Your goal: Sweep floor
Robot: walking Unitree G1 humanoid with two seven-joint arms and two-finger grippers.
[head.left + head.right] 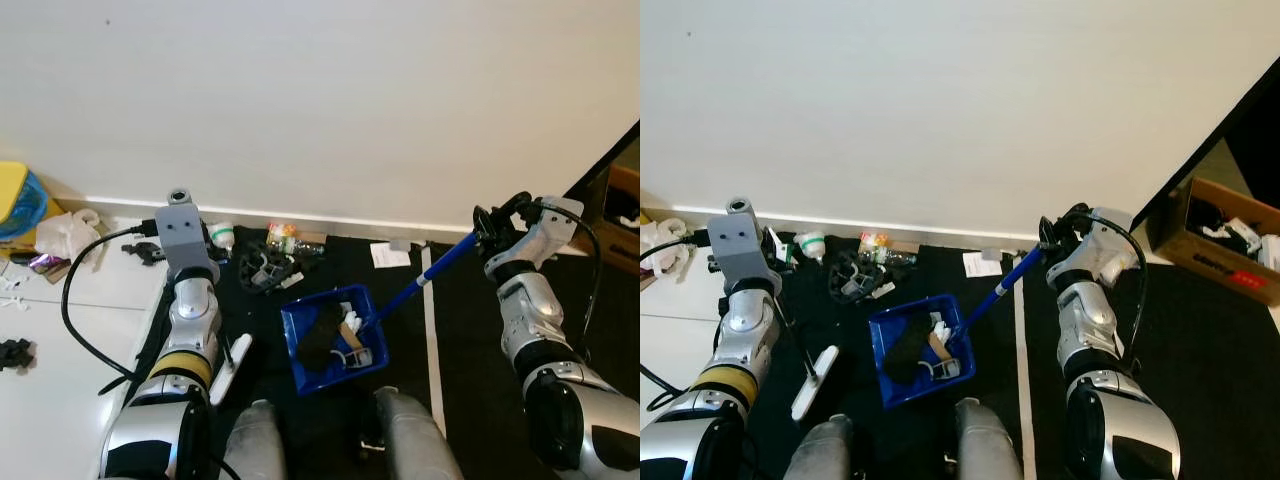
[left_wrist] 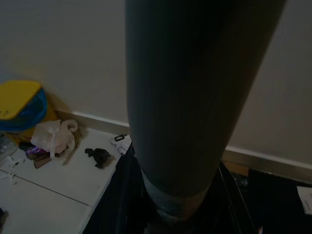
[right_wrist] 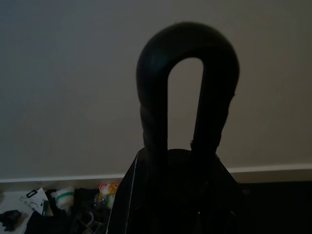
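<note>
A blue dustpan lies on the black mat in front of my feet, holding a black scrap, white bits and a brown piece. Its long blue handle slants up to my right gripper, which is shut on the black looped end. My left gripper is raised near the wall, shut on the grey broom handle. A thin stick runs down from it to the white brush head, which rests on the mat left of the dustpan.
Loose litter lies along the baseboard: black plastic pieces, a white and green bottle, a colourful wrapper, a paper slip. A yellow and blue bin and a plastic bag are at left. A cardboard box stands at right.
</note>
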